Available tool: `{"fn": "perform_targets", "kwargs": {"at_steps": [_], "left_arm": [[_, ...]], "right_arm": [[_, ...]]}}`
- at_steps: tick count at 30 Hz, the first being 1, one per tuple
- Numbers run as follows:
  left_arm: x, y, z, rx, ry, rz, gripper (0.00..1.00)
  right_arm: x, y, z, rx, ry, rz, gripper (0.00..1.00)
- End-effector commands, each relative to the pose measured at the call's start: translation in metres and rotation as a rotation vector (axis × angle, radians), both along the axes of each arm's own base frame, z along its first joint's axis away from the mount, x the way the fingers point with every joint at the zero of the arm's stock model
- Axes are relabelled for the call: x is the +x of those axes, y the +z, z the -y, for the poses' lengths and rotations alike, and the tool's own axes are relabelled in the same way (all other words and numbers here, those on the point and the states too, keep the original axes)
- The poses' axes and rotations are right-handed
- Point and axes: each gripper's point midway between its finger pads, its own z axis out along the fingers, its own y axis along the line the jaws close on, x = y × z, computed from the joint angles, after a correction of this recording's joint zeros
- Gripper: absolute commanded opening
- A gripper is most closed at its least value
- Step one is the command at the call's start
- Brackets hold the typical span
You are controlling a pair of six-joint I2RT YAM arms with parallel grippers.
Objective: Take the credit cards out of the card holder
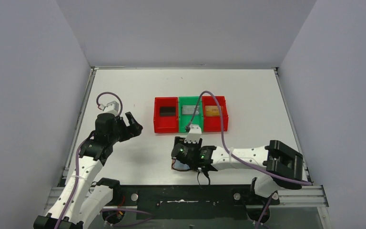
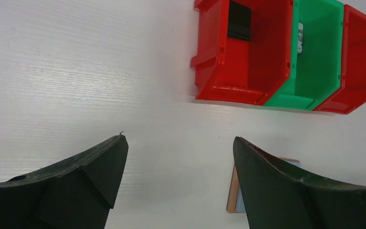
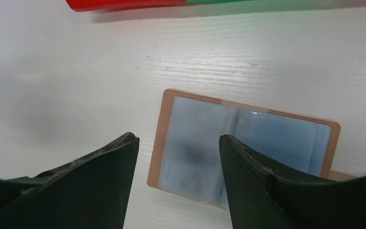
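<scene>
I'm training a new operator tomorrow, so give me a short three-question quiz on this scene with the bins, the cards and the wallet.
1. Multiple choice: which bin holds the black card? A) green bin B) red bin on the left C) red bin on the right
2. True or false: the card holder is folded shut.
3. Fill in: the ___ gripper hangs right above the card holder, jaws apart.

Key
1. B
2. False: it lies open, pale blue pockets facing up.
3. right: the right gripper.
</scene>
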Motion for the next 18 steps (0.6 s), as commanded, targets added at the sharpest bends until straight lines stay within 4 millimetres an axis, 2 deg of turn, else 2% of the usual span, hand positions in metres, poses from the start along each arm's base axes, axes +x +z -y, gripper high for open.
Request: {"fn": "perform_targets", "kwargs": {"at_steps": [1, 4, 12, 15, 18], "left_arm": [[0.008, 0.018, 0.006, -0.007, -0.032, 0.078, 0.82], [0.008, 0.019, 0.005, -0.007, -0.028, 0.082, 0.82], [0.008, 0.020, 0.005, -0.007, -0.026, 0.086, 0.82], [0.008, 0.020, 0.005, -0.007, -0.026, 0.087, 0.82], [0.008, 0.020, 0.005, -0.007, -0.026, 0.087, 0.82]], "right_arm": [[-0.002, -0.010, 0.000, -0.131, 0.021, -0.004, 0.64], [-0.004, -0.021, -0.008, -0.169, 0.050, -0.026, 0.64], [-0.011, -0.057, -0.004, -0.283, 0.054, -0.093, 0.60], [-0.011, -0.063, 0.002, -0.311, 0.032, -0.096, 0.53], [-0.009, -0.060, 0.004, -0.305, 0.016, -0.083, 0.41]]}}
